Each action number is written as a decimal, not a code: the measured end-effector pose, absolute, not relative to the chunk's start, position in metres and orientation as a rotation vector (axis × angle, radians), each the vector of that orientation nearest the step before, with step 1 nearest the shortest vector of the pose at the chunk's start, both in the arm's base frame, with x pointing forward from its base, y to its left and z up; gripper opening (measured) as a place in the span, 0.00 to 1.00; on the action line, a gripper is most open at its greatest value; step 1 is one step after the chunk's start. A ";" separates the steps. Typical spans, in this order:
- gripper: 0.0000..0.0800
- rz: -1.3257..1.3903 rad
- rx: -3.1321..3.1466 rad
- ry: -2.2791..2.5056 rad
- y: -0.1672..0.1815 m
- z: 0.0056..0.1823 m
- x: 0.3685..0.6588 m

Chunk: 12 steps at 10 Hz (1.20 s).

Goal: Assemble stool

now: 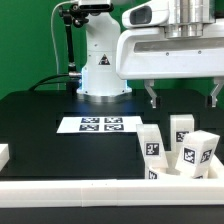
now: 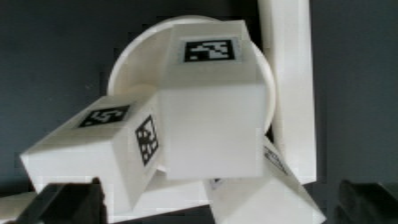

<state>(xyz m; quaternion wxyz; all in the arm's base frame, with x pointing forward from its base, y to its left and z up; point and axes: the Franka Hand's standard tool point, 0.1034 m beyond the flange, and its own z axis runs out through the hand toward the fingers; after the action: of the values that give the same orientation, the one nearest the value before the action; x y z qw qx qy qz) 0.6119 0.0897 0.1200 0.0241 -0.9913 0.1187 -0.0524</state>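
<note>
The white stool parts lie clustered at the exterior view's right, against the front rail. Three tagged block legs show there: one (image 1: 150, 140), one behind (image 1: 181, 128) and one in front (image 1: 196, 152). In the wrist view the round seat (image 2: 187, 55) lies beyond the legs (image 2: 196, 120), with another leg (image 2: 89, 150) beside them. I can pick out the seat in the exterior view. My gripper (image 1: 182, 95) hangs open and empty above the cluster. In the wrist view the gripper (image 2: 210, 206) straddles the legs, with dark fingertips (image 2: 68, 205) on either side.
The marker board (image 1: 100, 124) lies mid-table in front of the robot base (image 1: 103, 70). A long white rail (image 1: 100, 190) runs along the front edge and another (image 2: 295, 80) lies beside the seat. A small white piece (image 1: 3, 155) sits at the exterior view's left edge.
</note>
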 end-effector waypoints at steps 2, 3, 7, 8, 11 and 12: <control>0.81 -0.168 -3.071 0.375 0.089 0.118 0.612; 0.81 -0.168 -3.072 0.376 0.088 0.117 0.612; 0.81 -0.193 -3.077 0.360 0.094 0.105 0.601; 0.81 -0.192 -3.079 0.362 0.093 0.102 0.599; 0.81 -0.195 -3.085 0.359 0.095 0.093 0.592; 0.81 -0.192 -3.085 0.362 0.096 0.092 0.592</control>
<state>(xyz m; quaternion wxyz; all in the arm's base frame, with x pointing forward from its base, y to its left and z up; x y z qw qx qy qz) 0.5916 0.0958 0.0918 0.0148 -0.9912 0.1164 -0.0618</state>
